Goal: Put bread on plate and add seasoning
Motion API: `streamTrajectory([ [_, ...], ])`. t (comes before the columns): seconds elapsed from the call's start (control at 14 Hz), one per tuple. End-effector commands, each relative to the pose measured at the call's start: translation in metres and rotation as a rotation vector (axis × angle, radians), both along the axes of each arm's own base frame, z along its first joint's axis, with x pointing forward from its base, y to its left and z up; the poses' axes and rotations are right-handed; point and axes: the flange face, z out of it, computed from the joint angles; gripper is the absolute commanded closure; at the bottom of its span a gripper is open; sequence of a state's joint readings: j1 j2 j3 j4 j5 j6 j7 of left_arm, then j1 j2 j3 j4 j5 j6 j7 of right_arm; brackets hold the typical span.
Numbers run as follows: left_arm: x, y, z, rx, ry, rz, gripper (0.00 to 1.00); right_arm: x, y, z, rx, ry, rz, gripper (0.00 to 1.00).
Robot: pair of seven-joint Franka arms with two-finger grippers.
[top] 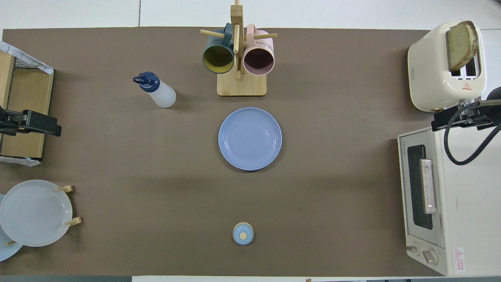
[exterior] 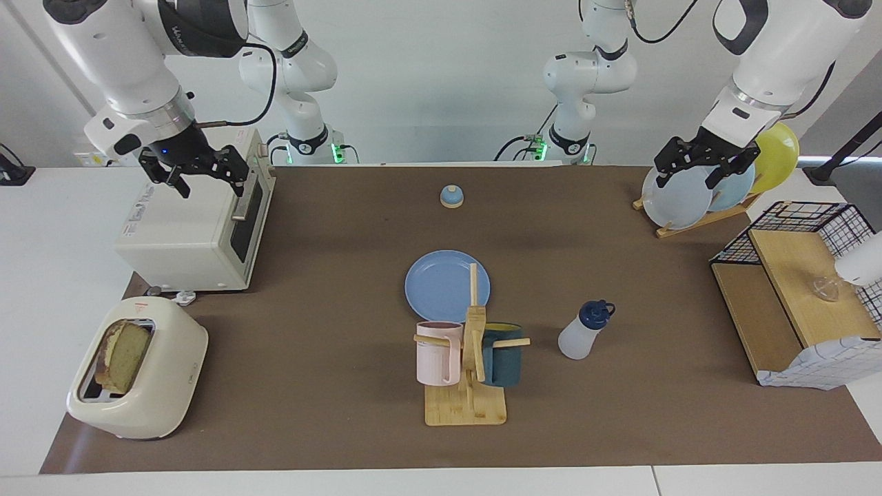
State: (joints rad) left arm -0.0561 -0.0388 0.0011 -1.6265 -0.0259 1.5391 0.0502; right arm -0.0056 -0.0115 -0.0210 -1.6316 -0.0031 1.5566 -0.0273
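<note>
Right gripper hangs open and empty over the oven; the bread stands upright in the toaster, farther from the robots at that same end. It is likely the nearer arm. Left gripper waits open over the rack. The plate lies mid-table, the seasoning beside it.
</note>
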Motion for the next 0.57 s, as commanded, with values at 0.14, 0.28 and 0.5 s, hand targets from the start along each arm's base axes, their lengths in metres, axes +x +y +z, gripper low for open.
streamTrajectory([
  [0.14, -0.0043, -0.0026, 0.0033, -0.009, 0.000, 0.004, 0.00, -0.0048, 0.0017, 0.0022, 0.020, -0.004, -0.006, 0.00],
  [0.28, -0.0039, 0.0006, 0.0034, -0.009, -0.002, 0.010, 0.00, -0.0046, 0.0015, 0.0023, 0.018, -0.006, -0.009, 0.00],
  [0.5, -0.0039, 0.0007, 0.0034, -0.009, -0.002, 0.010, 0.00, -0.0036, 0.0010, -0.0002, 0.013, -0.010, -0.008, 0.00],
])
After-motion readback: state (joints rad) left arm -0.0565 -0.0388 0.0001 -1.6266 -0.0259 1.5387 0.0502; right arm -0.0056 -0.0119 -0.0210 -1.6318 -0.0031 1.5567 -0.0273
